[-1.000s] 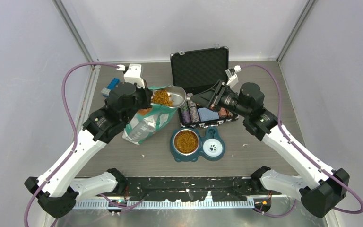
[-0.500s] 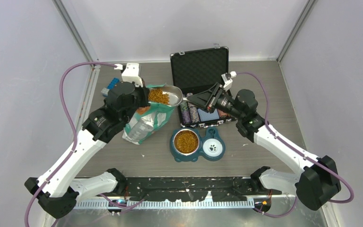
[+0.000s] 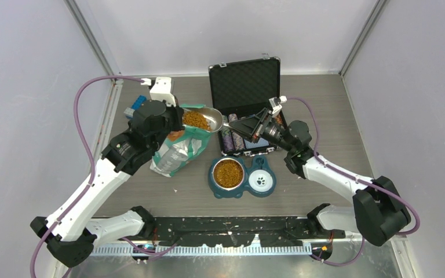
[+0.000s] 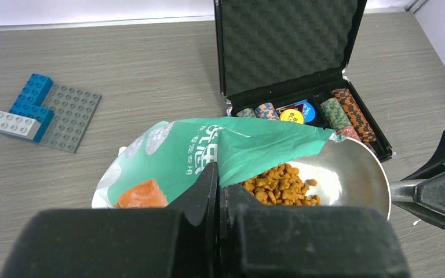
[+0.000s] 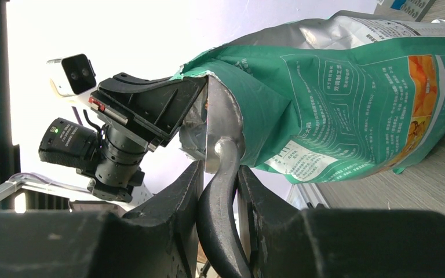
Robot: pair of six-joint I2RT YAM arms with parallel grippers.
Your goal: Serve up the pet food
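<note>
The pet food (image 3: 196,119) is a heap of orange-brown kibble in a metal scoop (image 3: 212,119) held at the open mouth of the teal-and-white bag (image 3: 178,152). My left gripper (image 3: 177,117) is shut on the bag's torn top edge and holds it up. My right gripper (image 3: 232,123) is shut on the scoop's metal handle. The left wrist view shows the kibble (image 4: 281,185) in the scoop (image 4: 353,171) under the bag's flap (image 4: 208,153), with my left gripper (image 4: 220,174) pinching it. The right wrist view shows my right gripper (image 5: 219,169) clamping the handle beside the bag (image 5: 336,87).
A teal double pet dish (image 3: 213,186) stands near the front, its steel bowl (image 3: 228,172) full of kibble and its white paw-print bowl (image 3: 260,180) empty. An open black case (image 3: 244,84) with poker chips (image 3: 232,138) stands behind. Lego bricks (image 4: 40,107) lie at the far left.
My right arm has stretched left and lower, carrying the scoop a little further left towards the bag's mouth. My left gripper still holds the bag's edge in the same place.
</note>
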